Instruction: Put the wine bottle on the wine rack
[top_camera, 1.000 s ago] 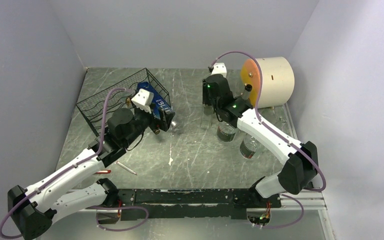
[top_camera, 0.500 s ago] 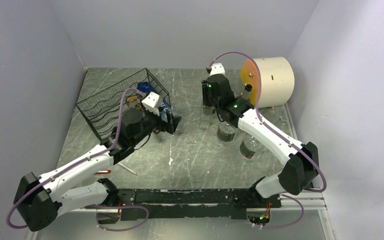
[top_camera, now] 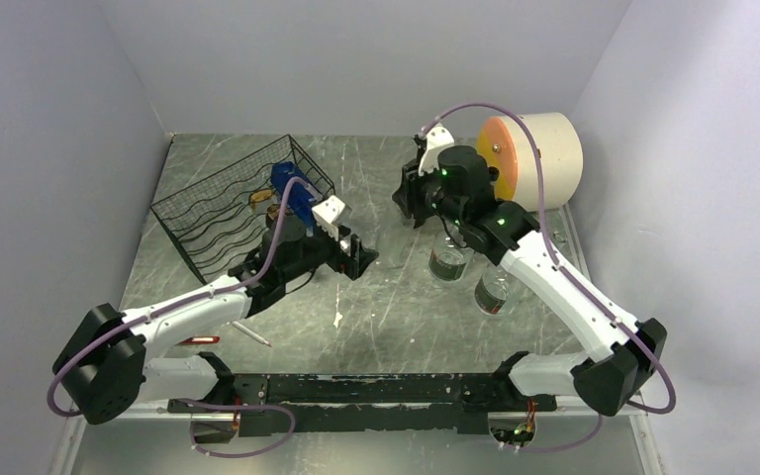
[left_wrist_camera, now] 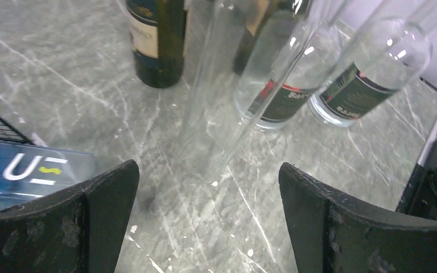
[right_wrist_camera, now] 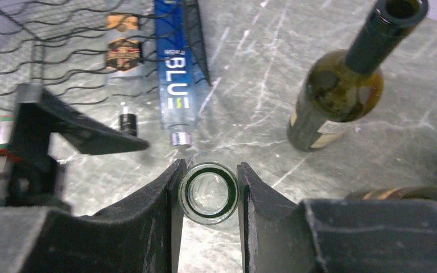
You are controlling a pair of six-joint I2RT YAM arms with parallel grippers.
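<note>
The wine bottle (right_wrist_camera: 209,193) is a tall clear glass one lifted off the table, and the right wrist view looks straight down its open mouth. My right gripper (right_wrist_camera: 210,166) is shut on its neck, one pad on each side of the rim. In the top view this gripper (top_camera: 418,203) hangs right of centre. The wine rack (top_camera: 220,208) of black wire stands at the back left, with a blue bottle (top_camera: 292,190) lying in it. My left gripper (top_camera: 361,259) is open and empty, low over the table between rack and clear bottle (left_wrist_camera: 222,102).
A dark green bottle (right_wrist_camera: 336,96) stands close to the held one. Two clear labelled bottles (top_camera: 448,261) (top_camera: 492,290) stand under the right arm. A cream drum with an orange face (top_camera: 544,156) sits at the back right. A small pen (top_camera: 249,332) lies near the left arm.
My left gripper has drawn away from the rack toward the right, with the blue bottle left lying in the rack. The right gripper has closed on the clear bottle's neck and turned.
</note>
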